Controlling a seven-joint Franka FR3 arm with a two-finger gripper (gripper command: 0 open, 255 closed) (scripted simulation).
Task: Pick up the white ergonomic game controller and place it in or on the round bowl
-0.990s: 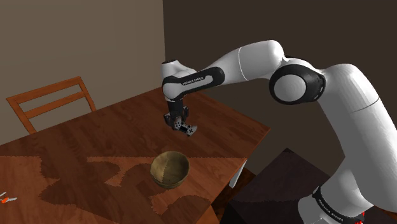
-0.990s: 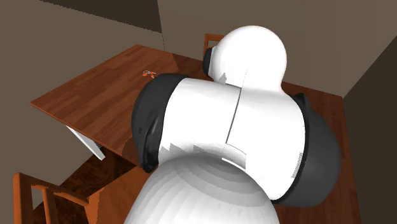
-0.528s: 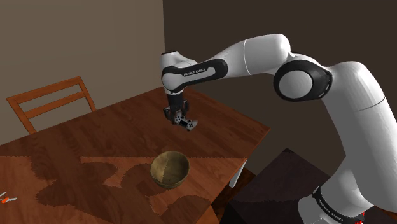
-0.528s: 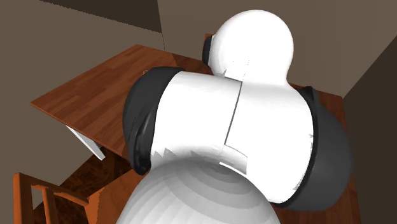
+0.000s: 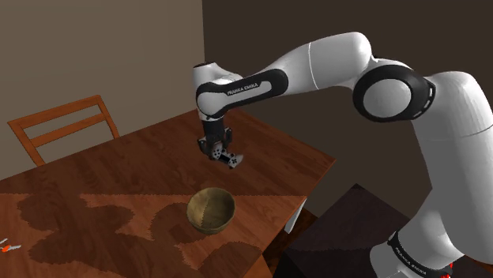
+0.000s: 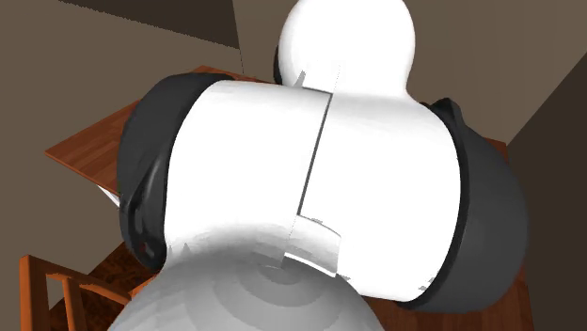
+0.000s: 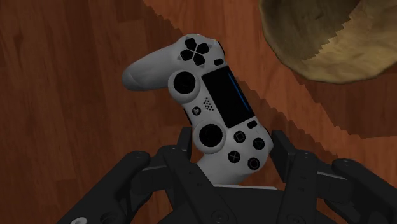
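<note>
Gripper (image 7: 232,151), all-black, 2-finger: I read it clamped on one handle of white ergonomic game controller (image 7: 207,95) w/ black touchpad, held above reddish-brown wood table (image 5: 134,158). Round tan-brown bowl (image 5: 210,211) on table nearby, apart from controller.

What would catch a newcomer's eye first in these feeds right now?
The white game controller, clasped at one grip by the black gripper, hangs above the wooden table. Close by sits the round brown bowl, and the arm's bulky white joint looms large in the second exterior view.
</note>
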